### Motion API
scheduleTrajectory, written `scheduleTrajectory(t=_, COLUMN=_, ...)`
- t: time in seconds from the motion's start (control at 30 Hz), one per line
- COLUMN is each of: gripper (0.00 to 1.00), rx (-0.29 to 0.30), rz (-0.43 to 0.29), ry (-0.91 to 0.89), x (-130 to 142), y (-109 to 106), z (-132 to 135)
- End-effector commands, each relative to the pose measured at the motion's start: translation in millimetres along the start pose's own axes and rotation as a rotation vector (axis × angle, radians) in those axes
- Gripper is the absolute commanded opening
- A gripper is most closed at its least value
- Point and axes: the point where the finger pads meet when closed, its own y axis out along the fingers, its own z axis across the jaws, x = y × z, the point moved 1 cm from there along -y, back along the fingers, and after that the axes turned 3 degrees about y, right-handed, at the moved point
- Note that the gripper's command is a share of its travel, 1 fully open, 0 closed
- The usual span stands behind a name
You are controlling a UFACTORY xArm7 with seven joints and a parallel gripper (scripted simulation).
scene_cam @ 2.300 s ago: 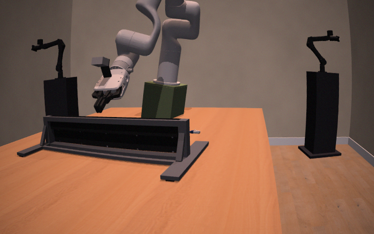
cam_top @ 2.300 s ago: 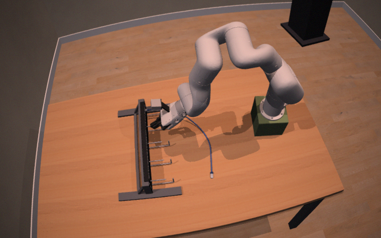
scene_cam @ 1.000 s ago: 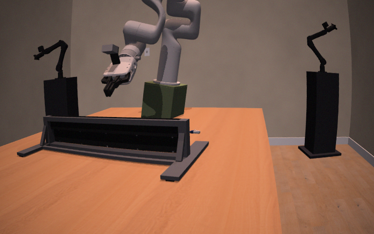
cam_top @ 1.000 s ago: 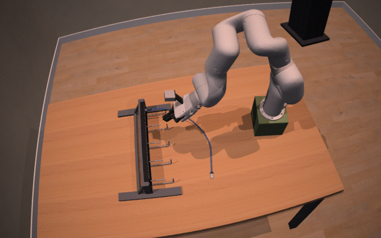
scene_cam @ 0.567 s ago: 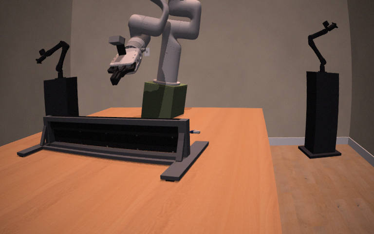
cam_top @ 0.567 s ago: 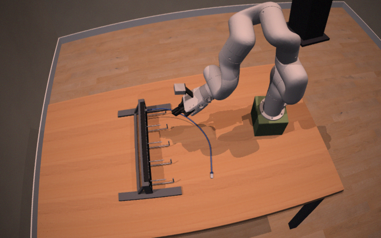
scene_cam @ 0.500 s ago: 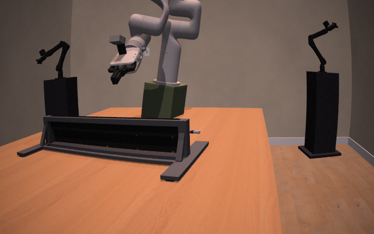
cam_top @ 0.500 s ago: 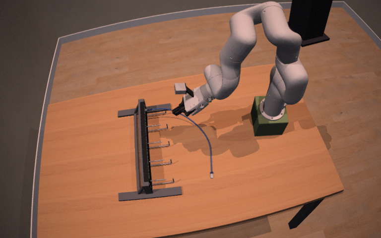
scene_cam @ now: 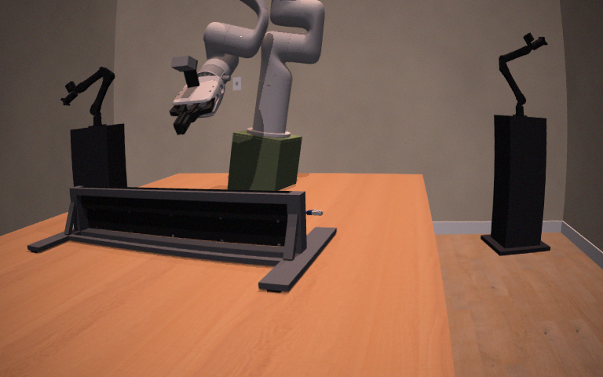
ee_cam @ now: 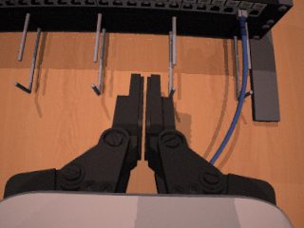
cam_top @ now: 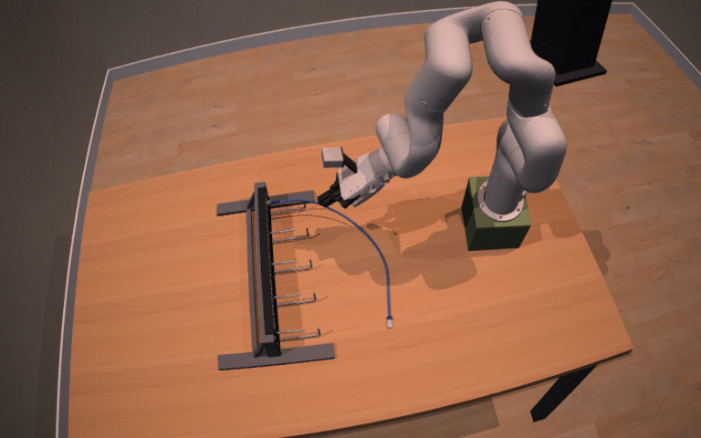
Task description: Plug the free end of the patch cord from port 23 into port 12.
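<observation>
Fingers together, empty; free plug points toward port 1's side, long axis roughly parallel to the rack

Fingers higher, drawn back from rack. Cord's rack-end stretch now exposed from above. Background: both black arms shifted pose, left-of-frame forearm dipped, other raised.
</observation>
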Motion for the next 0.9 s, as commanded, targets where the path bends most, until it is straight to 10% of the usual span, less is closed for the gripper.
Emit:
scheduleTrajectory(t=0.0, gripper=0.00, rx=-0.001, rz=0.003, ry=0.000, x=-3, y=0, z=21)
scheduleTrajectory(t=0.87, gripper=0.00, rx=-0.001, rz=0.003, ry=0.000, x=-6, y=1, z=86)
